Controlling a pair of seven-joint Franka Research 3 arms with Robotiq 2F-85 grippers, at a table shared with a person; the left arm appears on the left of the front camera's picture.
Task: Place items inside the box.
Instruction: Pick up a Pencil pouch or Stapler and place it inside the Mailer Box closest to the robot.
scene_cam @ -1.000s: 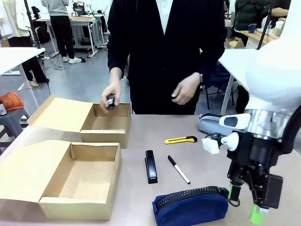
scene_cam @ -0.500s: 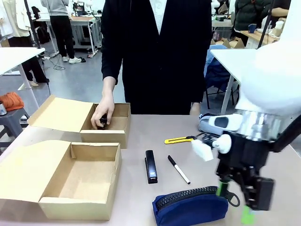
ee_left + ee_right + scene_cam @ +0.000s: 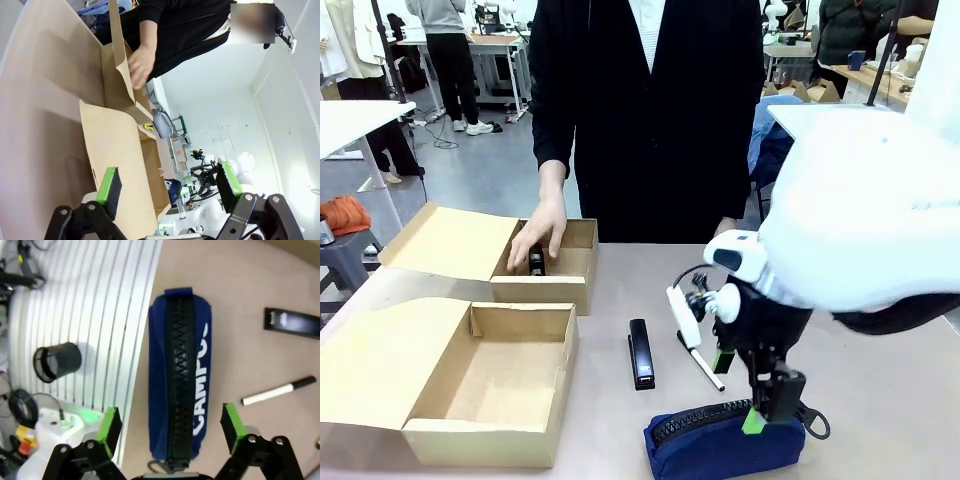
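The navy blue zippered pouch (image 3: 690, 452) lies at the table's front edge. My right gripper (image 3: 738, 390) hangs open just above it. In the right wrist view the pouch (image 3: 180, 370) with its white lettering lies lengthwise between the green pads, and the gripper (image 3: 171, 426) is not touching it. The black stapler (image 3: 640, 353) and the white marker (image 3: 703, 367) lie just beyond the pouch. An open cardboard box (image 3: 480, 442) sits front left. A second box (image 3: 540, 290) stands behind it. My left gripper (image 3: 168, 185) is open above a cardboard flap.
The person's hand (image 3: 542, 235) reaches into the far box, having let go of a small black thing (image 3: 536, 263) there. Both box lids lie spread out to the left. The table's near edge runs right beside the pouch (image 3: 142, 365). A black mesh cup (image 3: 56, 361) sits below it.
My right arm has swung left from the table's right side to over the pouch, still open. The person's hand has lowered the small black thing into the far box.
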